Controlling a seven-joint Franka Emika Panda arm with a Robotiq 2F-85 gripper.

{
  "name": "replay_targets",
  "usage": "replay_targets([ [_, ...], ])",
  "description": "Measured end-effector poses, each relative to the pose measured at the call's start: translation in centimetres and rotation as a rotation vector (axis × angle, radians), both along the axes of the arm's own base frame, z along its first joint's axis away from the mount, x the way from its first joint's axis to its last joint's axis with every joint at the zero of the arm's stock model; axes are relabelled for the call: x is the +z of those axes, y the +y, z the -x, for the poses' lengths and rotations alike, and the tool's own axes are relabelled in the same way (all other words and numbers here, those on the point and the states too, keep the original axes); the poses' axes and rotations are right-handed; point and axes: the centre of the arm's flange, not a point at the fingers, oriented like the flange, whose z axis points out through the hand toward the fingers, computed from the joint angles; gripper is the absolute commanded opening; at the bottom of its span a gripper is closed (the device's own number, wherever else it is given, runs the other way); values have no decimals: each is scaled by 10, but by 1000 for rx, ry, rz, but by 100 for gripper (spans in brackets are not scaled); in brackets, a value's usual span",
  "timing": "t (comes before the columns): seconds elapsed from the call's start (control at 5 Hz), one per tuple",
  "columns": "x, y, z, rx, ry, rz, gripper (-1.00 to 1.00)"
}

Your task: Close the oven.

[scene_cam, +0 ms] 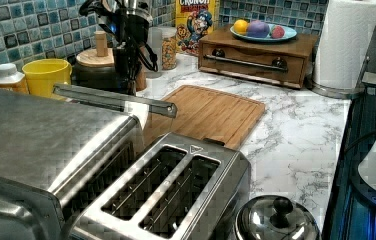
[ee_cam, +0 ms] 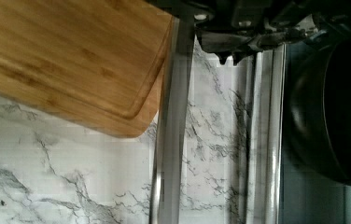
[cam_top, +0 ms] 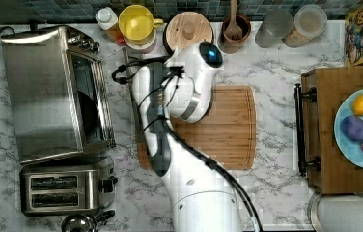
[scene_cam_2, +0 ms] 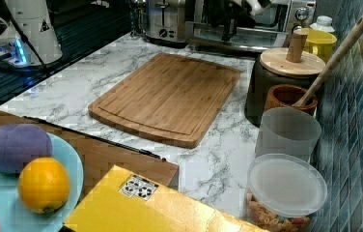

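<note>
The oven (cam_top: 42, 92) stands at the top view's left, its glass door (cam_top: 119, 92) swung down and open over the marble counter. In the left view the long steel bar handle (scene_cam: 116, 101) juts out level from the door's outer edge. My gripper (scene_cam: 126, 67) hangs just behind and above that handle, and in the top view my arm (cam_top: 179, 92) covers it. In the wrist view the handle (ee_cam: 173, 135) runs up and down the picture with the gripper (ee_cam: 232, 51) close over the glass beside it. A dark round pan (ee_cam: 337, 112) sits inside the oven. The right view has the oven (scene_cam_2: 261, 21) at the far end.
A two-slot toaster (cam_top: 66, 188) stands beside the oven, with a kettle lid (scene_cam: 276, 220) near it. A wooden cutting board (cam_top: 228, 125) lies by the door's edge. A yellow cup (cam_top: 136, 24), lidded jars (cam_top: 188, 31) and a utensil holder (cam_top: 235, 29) line the tiled wall.
</note>
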Motion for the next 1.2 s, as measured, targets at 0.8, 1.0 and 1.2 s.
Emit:
replay_targets([
  [0.8, 90, 178, 20, 29, -228, 591, -100],
  [1.0, 101, 237, 46, 6, -292, 647, -100],
  [1.2, 111, 279, 71, 48, -349, 647, -100],
])
